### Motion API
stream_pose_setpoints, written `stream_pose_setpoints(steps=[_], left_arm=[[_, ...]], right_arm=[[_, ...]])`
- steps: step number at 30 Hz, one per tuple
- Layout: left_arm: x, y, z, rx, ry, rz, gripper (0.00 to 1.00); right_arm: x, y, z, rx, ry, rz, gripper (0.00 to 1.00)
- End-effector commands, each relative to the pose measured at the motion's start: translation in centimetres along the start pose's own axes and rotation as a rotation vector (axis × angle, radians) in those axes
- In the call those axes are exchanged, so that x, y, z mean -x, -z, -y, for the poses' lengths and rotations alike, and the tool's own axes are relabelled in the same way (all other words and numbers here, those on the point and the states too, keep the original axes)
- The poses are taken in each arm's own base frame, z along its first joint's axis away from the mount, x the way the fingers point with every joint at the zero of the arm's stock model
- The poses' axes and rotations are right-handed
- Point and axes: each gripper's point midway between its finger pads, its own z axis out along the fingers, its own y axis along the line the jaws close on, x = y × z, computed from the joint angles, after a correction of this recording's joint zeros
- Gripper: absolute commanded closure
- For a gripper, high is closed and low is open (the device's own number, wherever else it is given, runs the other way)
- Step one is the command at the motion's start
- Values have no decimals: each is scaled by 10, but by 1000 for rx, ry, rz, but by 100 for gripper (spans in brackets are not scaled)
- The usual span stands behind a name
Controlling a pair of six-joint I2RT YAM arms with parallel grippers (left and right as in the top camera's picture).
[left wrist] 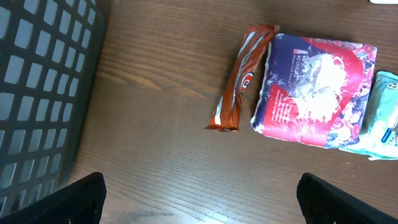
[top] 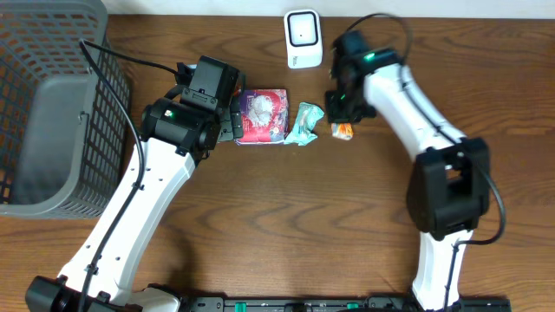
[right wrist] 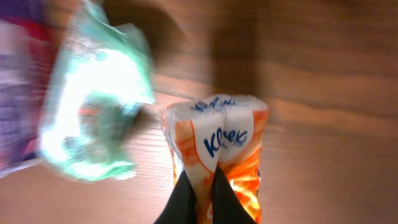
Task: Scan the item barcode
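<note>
The right wrist view shows the right pincer pressed together on one end of an orange-and-white tissue pack with blue lettering. From overhead, only an orange corner of that pack peeks out just beneath the same pincer. A teal packet lies blurred just beside it, on the side toward the other arm.

Only the left wrist view shows a brown snack bar, lying ahead of the left pincer. That pincer's fingers are spread wide with nothing between them. A purple-and-red packet sits just beside the bar.

Only the overhead view shows all of the white scanner, which stands beyond the right pincer. A dark mesh basket stands well off to the left pincer's outer side. Everything rests on a brown wood-grain table.
</note>
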Motion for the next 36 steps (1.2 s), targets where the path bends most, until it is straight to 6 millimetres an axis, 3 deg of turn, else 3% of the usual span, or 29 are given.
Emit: stream_pose_setpoints(steps=[1, 6, 12, 16, 21, 23, 27, 29, 33, 36], left_arm=[[4, 2, -1, 1, 9, 8, 2], [4, 2, -1, 0, 9, 8, 2], [4, 2, -1, 0, 9, 8, 2], [4, 2, -1, 0, 9, 8, 2], [4, 2, -1, 1, 9, 8, 2], [4, 2, -1, 1, 9, 8, 2], [4, 2, -1, 0, 9, 8, 2], [4, 2, -1, 0, 9, 8, 2], [4, 2, -1, 1, 9, 8, 2], [4, 2, -1, 0, 9, 8, 2]], right_arm=[[2, 36, -38, 429, 64, -15, 99], [-1, 47, -33, 679, 44, -15, 99], [-10, 22, -19, 842, -23, 7, 99], [-20, -9, 4, 826, -102, 18, 98], [-31, -37, 49, 654, -174, 13, 84], [-33, -39, 69, 570, -206, -2, 72], [-35, -27, 100, 440, -253, -36, 65], [-33, -15, 104, 417, -250, -47, 64], [-27, 12, 96, 419, -214, -57, 61], [-27, 16, 86, 421, -187, -68, 57]])
